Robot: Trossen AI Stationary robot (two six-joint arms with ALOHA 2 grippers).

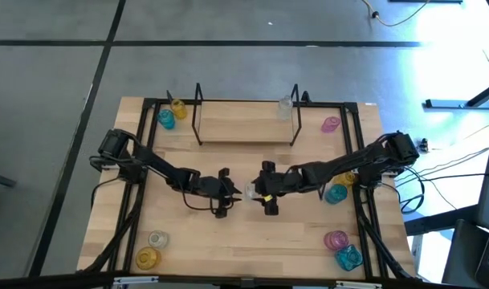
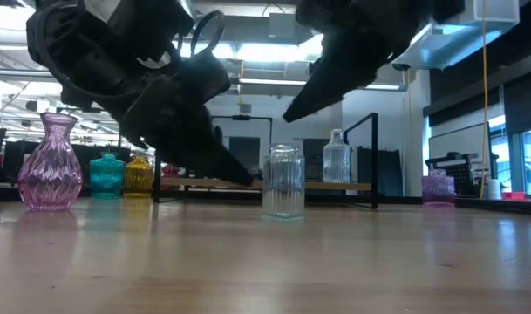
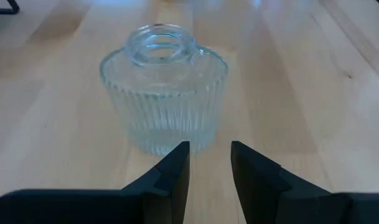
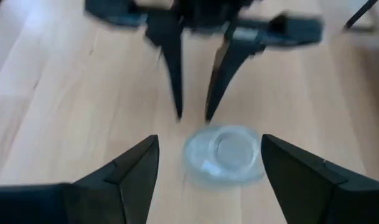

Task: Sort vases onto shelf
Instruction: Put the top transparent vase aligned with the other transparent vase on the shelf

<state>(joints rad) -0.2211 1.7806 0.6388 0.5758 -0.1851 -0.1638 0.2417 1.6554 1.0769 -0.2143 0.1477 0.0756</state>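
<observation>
Wood covers the desk (image 1: 228,241), and the shelf (image 1: 246,128) sits near its back edge with one clear vase on it. Other vases wait at the corners. In the middle of the desk stands a ribbed clear vase (image 3: 164,93), between two pincers. The right pincer (image 4: 208,165) is open above it. The left pincer (image 3: 210,163) is only a little open, holding nothing, just beside the vase. Both are so close that one bump could tip the vase or crash the pincers together.
</observation>
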